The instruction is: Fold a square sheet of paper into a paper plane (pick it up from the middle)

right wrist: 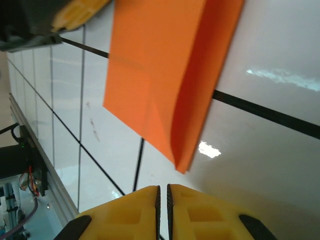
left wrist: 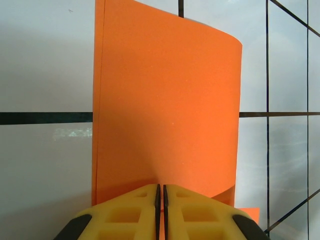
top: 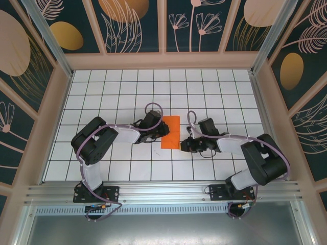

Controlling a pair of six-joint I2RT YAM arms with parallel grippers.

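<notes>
**Orange sheet folded double, mid-tabletop, both hands nearly shut**

Sheet of paper (top: 170, 131): bright orange, plain, no marks. It lies on the white gridded tabletop (top: 102, 92) approx. at centre, between the two hands. From the top view it reads as an upright rectangle, narrower left-right than near-far, i.e. folded in half, not a dart shape.

Left wrist view: the sheet of paper (left wrist: 165, 100) is two layers. There is a straight, tight edge on the left of that view. On the right, the top layer bows up off the lower one, and a bit of the lower layer peeks out at the bottom right. Right wrist view: same paper (right wrist: 155, 75), layers gaping along one long edge, with a shadow under the lifted flap.

Left hand (top: 164, 128): at the sheet's left edge. Its yellow fingers are nearly closed (left wrist: 160, 188), with only a thin slit between them. The paper runs right up to the tips; can't tell if any of it is nipped between them.

Right hand (top: 185, 144): just near-right of the sheet. Its fingers are also nearly closed (right wrist: 162, 189), nothing between them. The paper's corner is close ahead but apart from the tips.
</notes>
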